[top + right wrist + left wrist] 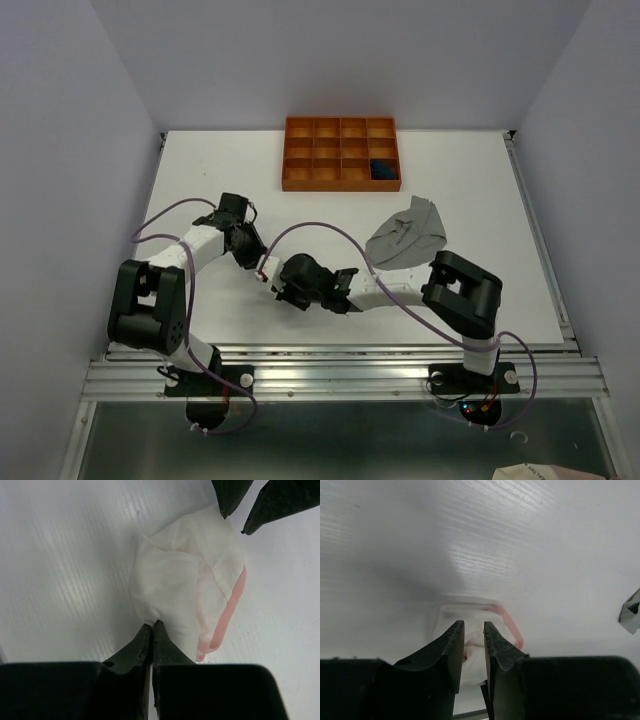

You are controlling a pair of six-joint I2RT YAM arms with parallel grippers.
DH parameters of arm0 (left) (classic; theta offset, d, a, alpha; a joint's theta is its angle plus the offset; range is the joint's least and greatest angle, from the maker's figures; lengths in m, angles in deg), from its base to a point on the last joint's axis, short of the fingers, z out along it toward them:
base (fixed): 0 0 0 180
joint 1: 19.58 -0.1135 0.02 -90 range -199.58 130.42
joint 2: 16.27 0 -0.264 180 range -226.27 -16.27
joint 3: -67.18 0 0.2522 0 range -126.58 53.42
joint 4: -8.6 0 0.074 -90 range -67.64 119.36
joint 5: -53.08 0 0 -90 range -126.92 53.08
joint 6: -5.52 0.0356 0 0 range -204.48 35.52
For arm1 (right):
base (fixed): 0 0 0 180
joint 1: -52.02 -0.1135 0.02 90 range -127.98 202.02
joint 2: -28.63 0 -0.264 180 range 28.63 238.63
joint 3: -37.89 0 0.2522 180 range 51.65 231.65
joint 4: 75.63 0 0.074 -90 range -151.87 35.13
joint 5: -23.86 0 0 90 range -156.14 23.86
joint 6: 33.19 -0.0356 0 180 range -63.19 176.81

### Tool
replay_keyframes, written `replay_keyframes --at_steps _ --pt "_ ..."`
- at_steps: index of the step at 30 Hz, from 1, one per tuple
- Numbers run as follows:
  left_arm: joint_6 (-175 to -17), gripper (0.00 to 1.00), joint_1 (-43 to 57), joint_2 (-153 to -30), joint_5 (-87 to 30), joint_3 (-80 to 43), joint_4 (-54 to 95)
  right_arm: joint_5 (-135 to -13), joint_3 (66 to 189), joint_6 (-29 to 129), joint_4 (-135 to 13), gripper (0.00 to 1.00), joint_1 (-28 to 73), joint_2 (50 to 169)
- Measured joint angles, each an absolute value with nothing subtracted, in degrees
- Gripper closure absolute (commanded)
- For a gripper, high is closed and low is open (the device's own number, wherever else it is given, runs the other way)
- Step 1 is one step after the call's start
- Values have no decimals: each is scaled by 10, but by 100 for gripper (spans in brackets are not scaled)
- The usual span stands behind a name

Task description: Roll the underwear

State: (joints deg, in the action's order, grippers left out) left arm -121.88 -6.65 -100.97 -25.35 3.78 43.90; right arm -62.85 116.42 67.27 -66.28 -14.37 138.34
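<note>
The pale pink-white underwear (185,580), partly bunched and edged with a pink band, lies on the white table. My right gripper (152,625) is shut on its near edge. My left gripper (473,625) is low over the same garment (472,657), jaws a little apart with nothing pinched; its fingertips (231,497) show at the cloth's far edge. From above, both grippers (262,266) (280,285) meet over it and hide it. The grey underwear (408,232) lies crumpled to the right. The navy underwear (382,170) sits in a tray cell.
An orange tray (340,186) divided into several cells stands at the back of the table. The grey garment's edge (631,612) shows at the right of the left wrist view. Both arms' cables loop over the table's near half.
</note>
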Motion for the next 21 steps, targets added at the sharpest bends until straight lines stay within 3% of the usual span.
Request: replay_keyframes --at_steps 21 --pt "-1194 68 -65 -1034 -238 61 411 -993 1260 444 -550 99 31 1436"
